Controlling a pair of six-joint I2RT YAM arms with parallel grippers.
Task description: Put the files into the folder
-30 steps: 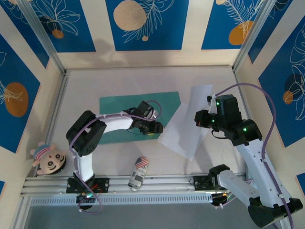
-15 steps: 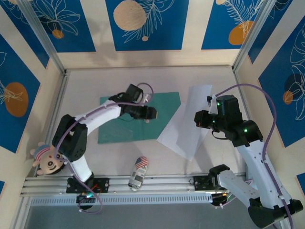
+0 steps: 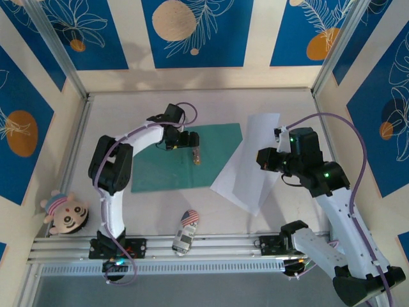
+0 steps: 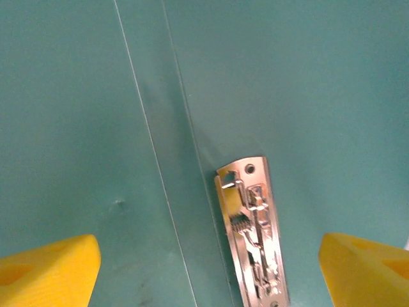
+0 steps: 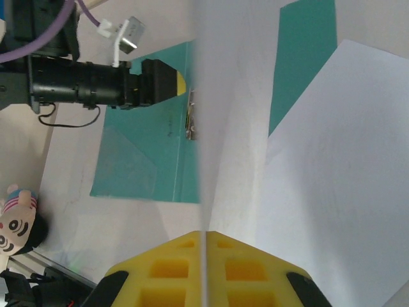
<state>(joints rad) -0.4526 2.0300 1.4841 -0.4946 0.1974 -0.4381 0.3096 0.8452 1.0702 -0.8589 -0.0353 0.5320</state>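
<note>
White-and-black arms (image 3: 348, 220) bear purple cables (image 3: 342, 115) (looped) and yellow fingers (image 4: 51, 268).

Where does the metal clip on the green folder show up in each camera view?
Top view: the metal clip lies near the middle, on the folder, just below the left gripper.
Left wrist: the clip sits low and right of centre, between the yellow fingers.
Right wrist: the clip is upper middle, just left of the raised paper sheet.
Shared landmark: the green folder under it.
</note>
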